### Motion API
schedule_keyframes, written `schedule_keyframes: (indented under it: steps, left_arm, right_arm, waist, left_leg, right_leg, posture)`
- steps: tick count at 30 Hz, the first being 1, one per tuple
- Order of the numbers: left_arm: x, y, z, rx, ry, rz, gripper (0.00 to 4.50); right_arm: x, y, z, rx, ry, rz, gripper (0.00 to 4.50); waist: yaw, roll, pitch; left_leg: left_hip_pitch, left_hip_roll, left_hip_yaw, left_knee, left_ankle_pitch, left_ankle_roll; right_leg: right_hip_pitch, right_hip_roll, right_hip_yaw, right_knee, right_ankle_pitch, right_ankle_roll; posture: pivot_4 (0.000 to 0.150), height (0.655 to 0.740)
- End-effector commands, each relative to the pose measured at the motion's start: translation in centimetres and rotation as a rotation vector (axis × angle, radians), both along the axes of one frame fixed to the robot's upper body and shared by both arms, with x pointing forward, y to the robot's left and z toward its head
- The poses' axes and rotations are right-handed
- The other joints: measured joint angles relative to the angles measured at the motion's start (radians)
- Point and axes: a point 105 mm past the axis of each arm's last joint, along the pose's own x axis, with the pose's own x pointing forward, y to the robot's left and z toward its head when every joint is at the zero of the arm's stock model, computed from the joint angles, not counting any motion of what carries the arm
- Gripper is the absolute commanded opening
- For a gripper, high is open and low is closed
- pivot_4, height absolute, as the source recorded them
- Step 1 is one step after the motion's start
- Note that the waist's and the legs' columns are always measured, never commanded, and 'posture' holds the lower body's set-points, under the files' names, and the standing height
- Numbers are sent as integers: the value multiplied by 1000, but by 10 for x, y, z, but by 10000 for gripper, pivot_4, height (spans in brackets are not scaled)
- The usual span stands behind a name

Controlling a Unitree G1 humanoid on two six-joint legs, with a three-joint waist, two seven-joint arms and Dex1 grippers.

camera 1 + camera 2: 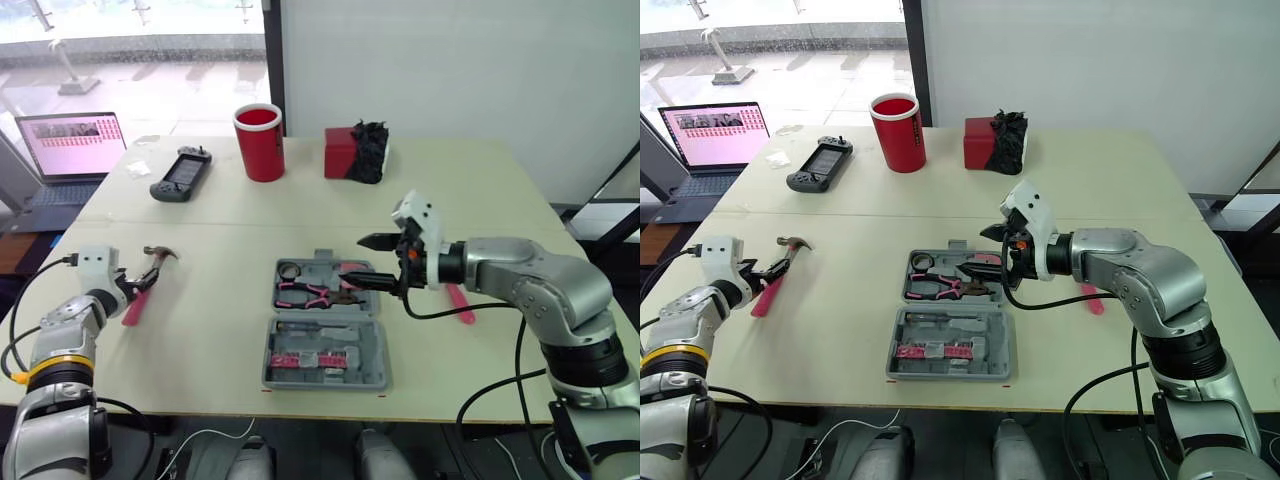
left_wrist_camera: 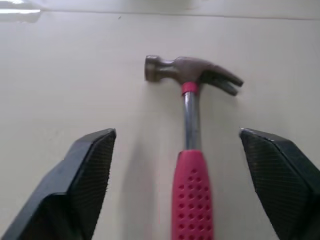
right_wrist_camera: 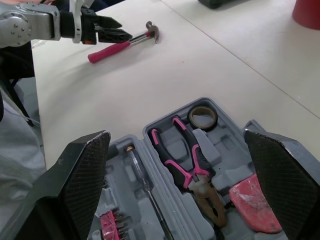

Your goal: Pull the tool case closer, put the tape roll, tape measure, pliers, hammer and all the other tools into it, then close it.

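The tool case (image 1: 384,352) is seen lying open near the front edge of the desk (image 1: 200,340), with the pliers (image 1: 310,292) and tape roll (image 1: 290,269) seated in its far half and a screwdriver (image 3: 145,185) in the near half. The right hand (image 1: 352,260) is held spread above the far half, pinching nothing. The left hand (image 2: 177,135) is spread either side of the pink-handled hammer (image 2: 191,150), which lies well left of the case. Writing on the laptop (image 1: 70,145) screen is too small to be read.

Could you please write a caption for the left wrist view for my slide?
Open left gripper flanks the pink-handled hammer lying on the table.
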Motion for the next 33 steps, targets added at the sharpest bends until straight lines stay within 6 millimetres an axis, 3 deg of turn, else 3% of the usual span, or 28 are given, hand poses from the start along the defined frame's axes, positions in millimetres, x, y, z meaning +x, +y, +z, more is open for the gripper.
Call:
schedule_keyframes:
  steps: [1, 8, 11, 16, 24, 27, 31, 33]
  left_arm:
    - [6, -3, -2, 26, 23, -24, 39236]
    - [8, -8, -14, 29, 61, -27, 39236]
    - [4, -8, -21, 73, 88, -42, 30726]
    - [2, -16, -22, 63, 61, -60, 6457]
    - [-22, -47, -14, 46, 10, -128, 6625]
    - [-49, -68, -21, 8, 34, -144, 6624]
    - [-68, -67, -27, -35, 72, -104, 6624]
    - [-71, -64, -26, -32, 77, -93, 16990]
  right_arm:
    - [-1, 6, 12, 13, -57, 23, 45000]
    - [-1, 6, 14, 11, -73, 12, 45000]
    - [-1, 6, 15, 15, -87, 4, 45000]
    - [-1, 7, 14, 21, -84, 1, 45000]
    - [-1, 8, 12, 13, -72, 14, 45000]
    - [0, 12, 9, 6, -58, 34, 45000]
    - [-1, 15, 7, 6, -51, 54, 45000]
    - [-1, 16, 7, 5, -48, 59, 45000]
  waist:
    - [1, 0, 0]
    - [-4, 0, 0]
    - [-3, 0, 0]
    - [-4, 0, 0]
    - [-2, 0, 0]
    - [-6, 0, 0]
    - [-3, 0, 0]
    - [-3, 0, 0]
  left_leg:
    - [0, 0, 0, 0, 0, 0]
    - [0, 0, 0, 0, 0, 0]
    - [0, 0, 0, 0, 0, 0]
    - [0, 0, 0, 0, 0, 0]
    - [0, 0, 0, 0, 0, 0]
    - [0, 0, 0, 0, 0, 0]
    - [1, 0, 0, 0, 0, 0]
    - [1, 0, 0, 0, 0, 0]
  right_leg:
    - [0, 0, 0, 0, 0, 0]
    - [0, 0, 0, 0, 0, 0]
    - [0, 0, 0, 0, 0, 0]
    - [0, 0, 0, 0, 0, 0]
    - [0, 0, 0, 0, 0, 0]
    - [1, -1, 0, -1, 0, 0]
    - [1, 0, 0, 0, 0, 0]
    - [1, 0, 0, -1, 0, -1]
  posture:
    - [1500, 7400]
    - [1500, 7400]
    - [1500, 7400]
    - [1500, 7400]
    - [1500, 7400]
    - [1500, 7400]
    - [1500, 7400]
    - [1500, 7400]
